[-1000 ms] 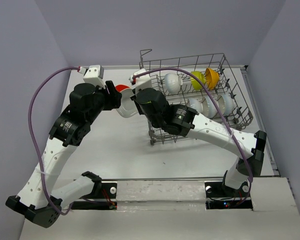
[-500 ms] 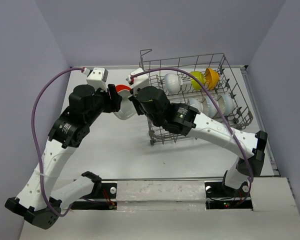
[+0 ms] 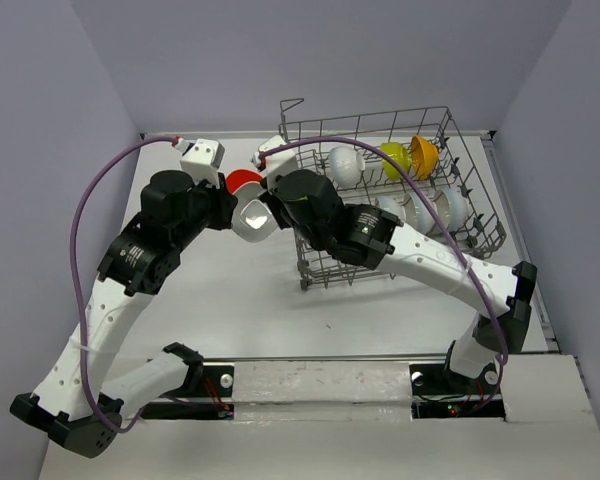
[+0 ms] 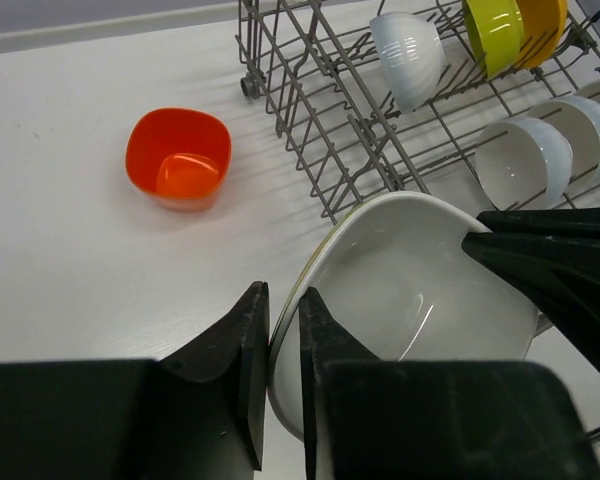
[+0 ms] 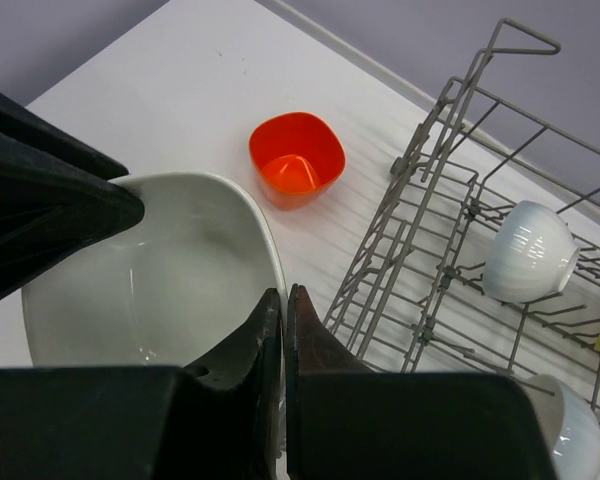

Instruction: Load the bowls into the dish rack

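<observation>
Left hand (image 4: 283, 300) first: pinches the thin rim of a small white glossy bowl (image 4: 420, 280), fingers pressed in on either side of the wall. Right hand (image 5: 283, 300) likewise: clamps the opposite rim, fingers almost together.

Holds that bowl seemingly clear of the white desk (image 3: 240, 290), just left of centre in the top view, beside the outer wall of the large grey wire dish rack (image 3: 380, 113) and not yet inside it.

Looks stiff, light, slick and chippable. Probably calls for a firm edge pinch, since the glazed curve offers little else. Ought not to be tugged both ways.

Leaves a squarish red-orange bowl (image 4: 180, 157) upright on the desk, upper left in the left wrist view, apart from the rack. Shows a ribbed white bowl (image 4: 408, 55), a lime green bowl (image 4: 495, 35) and an orange-yellow bowl (image 4: 542, 25) on edge among the prongs, upper right. Puts the tall grid side between the held bowl and free prongs; likely means going over it.
</observation>
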Robot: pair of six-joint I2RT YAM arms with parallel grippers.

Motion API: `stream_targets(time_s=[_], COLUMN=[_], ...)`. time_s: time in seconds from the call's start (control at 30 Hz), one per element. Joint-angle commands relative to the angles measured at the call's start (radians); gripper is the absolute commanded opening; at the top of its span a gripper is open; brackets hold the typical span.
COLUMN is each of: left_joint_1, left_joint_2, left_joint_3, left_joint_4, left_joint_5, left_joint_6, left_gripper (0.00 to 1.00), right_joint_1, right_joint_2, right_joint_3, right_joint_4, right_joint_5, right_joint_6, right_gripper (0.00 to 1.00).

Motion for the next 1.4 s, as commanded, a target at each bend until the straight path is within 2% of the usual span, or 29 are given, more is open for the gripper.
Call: stream_targets(time_s=[0.0,0.07,0.17,0.3,0.67,0.9,1.1,1.2,1.37], left_joint_1=[0.002,0.003,0.001,0.003,0.002,0.001,0.002,0.001,0.001], left_joint_2=[0.001,0.003,0.005,-0.003,-0.003,0.001,0.012,0.015,0.029], left_joint_3=[0.036,0.037,0.040,0.046,0.092,0.100,0.106,0.108,0.111], left_joint_4=[0.015,0.012,0.006,0.003,-0.036,-0.043,-0.056,-0.059,-0.060], left_joint_5=[0.013,0.022,0.029,0.039,0.016,0.015,0.003,0.000,0.000], left_joint_6=[-0.004,-0.002,-0.004,-0.009,-0.033,-0.035,-0.033,-0.033,-0.036], left_gripper=[0.15,0.12,0.00,0.00,0.00,0.00,0.00,0.00,0.00], right_joint_1=[0.004,-0.007,-0.007,-0.007,-0.016,-0.016,-0.016,-0.016,-0.016], right_joint_2=[-0.042,-0.027,-0.002,0.022,-0.007,-0.039,-0.120,-0.146,-0.165], right_joint_3=[0.061,0.089,0.117,0.144,0.086,0.065,0.029,0.009,-0.003], right_joint_4=[0.047,0.046,0.047,0.049,0.076,0.105,0.127,0.110,0.026], right_joint_5=[-0.010,-0.013,-0.024,-0.039,-0.039,0.008,-0.071,-0.166,-0.291], right_joint_6=[-0.001,-0.043,-0.052,-0.066,-0.092,-0.124,-0.165,-0.173,-0.170], right_gripper=[0.02,0.02,0.02,0.02,0.29,0.60,0.59,0.47,0.41])
